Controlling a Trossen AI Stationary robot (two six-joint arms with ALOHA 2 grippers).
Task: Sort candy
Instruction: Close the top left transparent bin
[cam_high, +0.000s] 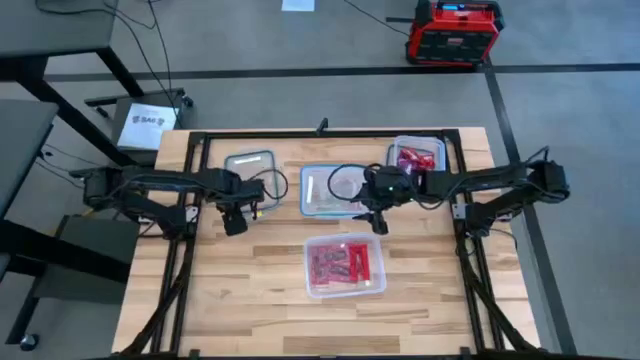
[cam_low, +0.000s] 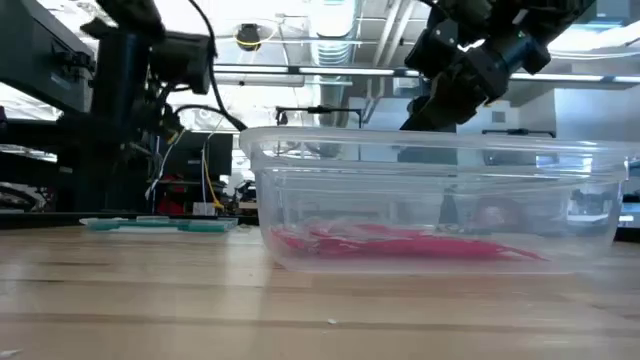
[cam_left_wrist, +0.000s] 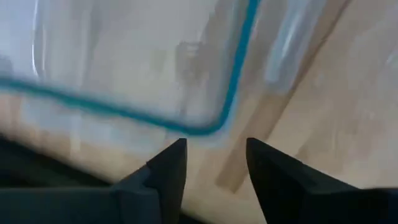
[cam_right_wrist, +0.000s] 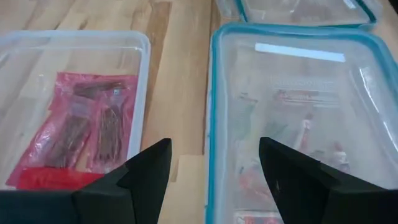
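Hovering over the seam between two clear tubs, the right hand (cam_right_wrist: 214, 165) has its fingers spread wide and nothing between them. Just beyond it on one side sits the front tub (cam_high: 345, 290), still holding a good heap of red candy packets (cam_high: 345, 263); on the other side is the middle tub (cam_high: 312, 208), blue-rimmed, where only a few small pieces (cam_right_wrist: 292, 124) seem to lie, though the cloudy plastic makes that hard to swear to. Farther back by the right arm, a third tub (cam_high: 432, 145) already carries some red packets (cam_high: 417, 158).

Over on the other side, the left hand (cam_left_wrist: 214, 158) waits with its fingers parted and empty, low over the tabletop (cam_high: 250, 290) at the corner of a flat, teal-edged lid, which looks bare from above.

From where I stand, the sorting is well short of done: most of the candy is still bunched in the front tub, a share has reached the back one, and neither hand has a piece in its grip right now.
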